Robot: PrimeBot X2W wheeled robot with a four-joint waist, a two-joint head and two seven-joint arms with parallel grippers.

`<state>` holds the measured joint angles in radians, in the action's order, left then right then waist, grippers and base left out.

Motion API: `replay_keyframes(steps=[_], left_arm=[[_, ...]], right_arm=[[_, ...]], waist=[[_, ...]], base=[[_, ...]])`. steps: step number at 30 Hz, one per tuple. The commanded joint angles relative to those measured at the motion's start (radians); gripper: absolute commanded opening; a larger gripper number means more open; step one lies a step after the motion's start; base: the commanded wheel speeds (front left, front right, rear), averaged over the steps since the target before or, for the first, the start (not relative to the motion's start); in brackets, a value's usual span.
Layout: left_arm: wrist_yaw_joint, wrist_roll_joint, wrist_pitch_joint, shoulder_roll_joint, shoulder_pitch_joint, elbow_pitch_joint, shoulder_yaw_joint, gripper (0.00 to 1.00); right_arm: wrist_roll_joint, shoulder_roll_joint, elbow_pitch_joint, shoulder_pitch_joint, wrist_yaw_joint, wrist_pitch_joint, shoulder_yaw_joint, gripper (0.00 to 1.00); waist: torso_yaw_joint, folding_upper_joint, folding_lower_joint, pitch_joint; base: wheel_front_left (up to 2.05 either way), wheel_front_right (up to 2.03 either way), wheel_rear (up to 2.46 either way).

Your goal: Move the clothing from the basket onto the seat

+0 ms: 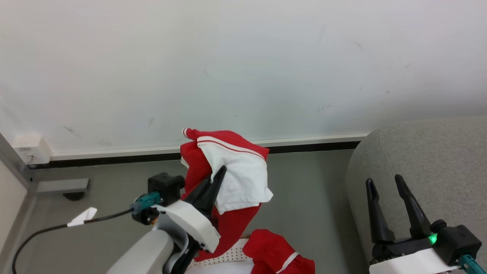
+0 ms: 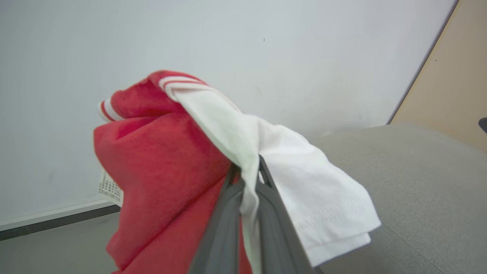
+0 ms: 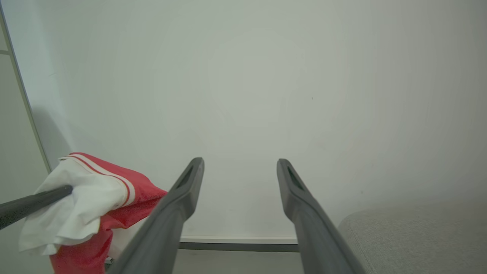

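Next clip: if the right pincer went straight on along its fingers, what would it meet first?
Probably the white wall: the open, empty right pincer frames nothing else between its fingers. The seat lies low and off to one side of that line, though depth is hard to judge.

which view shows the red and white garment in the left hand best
Head view: the soft red garment with a white panel hangs nearly whole from the shut left hand. The left wrist view shows the garment close, its lower end cut off; the right wrist view catches it at lower left.
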<state>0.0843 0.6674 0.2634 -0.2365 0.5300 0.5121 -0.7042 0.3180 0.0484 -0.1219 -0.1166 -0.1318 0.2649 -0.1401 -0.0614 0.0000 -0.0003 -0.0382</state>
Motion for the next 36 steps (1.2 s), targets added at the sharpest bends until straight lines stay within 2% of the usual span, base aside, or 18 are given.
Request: replay_keyframes(steps=[1, 9, 16, 21, 27, 36], left_arm=[[-0.007, -0.013, 0.002, -0.010, 0.007, -0.028, 0.010, 0.00], [-0.046, 0.003, -0.018, -0.028, 0.020, -0.195, 0.036, 0.00], [-0.062, 0.008, -0.042, -0.046, 0.005, -0.264, 0.034, 0.00], [-0.055, 0.005, -0.053, -0.037, 0.004, -0.280, 0.014, 0.00], [-0.042, -0.004, -0.061, -0.006, 0.003, -0.272, -0.029, 0.00], [-0.026, -0.017, -0.080, 0.035, -0.003, -0.275, -0.092, 0.00]], right_arm=[[0.011, 0.003, -0.002, 0.017, 0.002, -0.001, -0.007, 1.00], [0.021, 0.003, -0.002, 0.023, 0.002, -0.001, -0.059, 1.00], [0.019, 0.003, -0.017, -0.005, 0.002, -0.001, -0.154, 1.00], [0.052, 0.029, -0.061, -0.038, 0.002, -0.001, -0.292, 1.00], [0.145, 0.073, -0.177, -0.116, 0.002, -0.001, -0.471, 1.00], [0.223, 0.061, -0.305, -0.212, 0.002, -0.001, -0.560, 1.00]], waist=[[0.004, 0.0000, 0.0003, -0.004], [0.016, 0.0000, 0.0003, 0.000], [0.022, 0.0000, 0.0003, 0.011], [0.049, 0.0000, 0.0003, 0.014], [0.105, 0.0000, 0.0003, 0.002], [0.185, 0.0000, 0.0003, -0.018]], base=[[0.00, 0.00, 0.00], [0.00, 0.00, 0.00], [0.00, 0.00, 0.00], [0.00, 0.00, 0.00], [0.00, 0.00, 0.00], [0.00, 0.00, 0.00]])
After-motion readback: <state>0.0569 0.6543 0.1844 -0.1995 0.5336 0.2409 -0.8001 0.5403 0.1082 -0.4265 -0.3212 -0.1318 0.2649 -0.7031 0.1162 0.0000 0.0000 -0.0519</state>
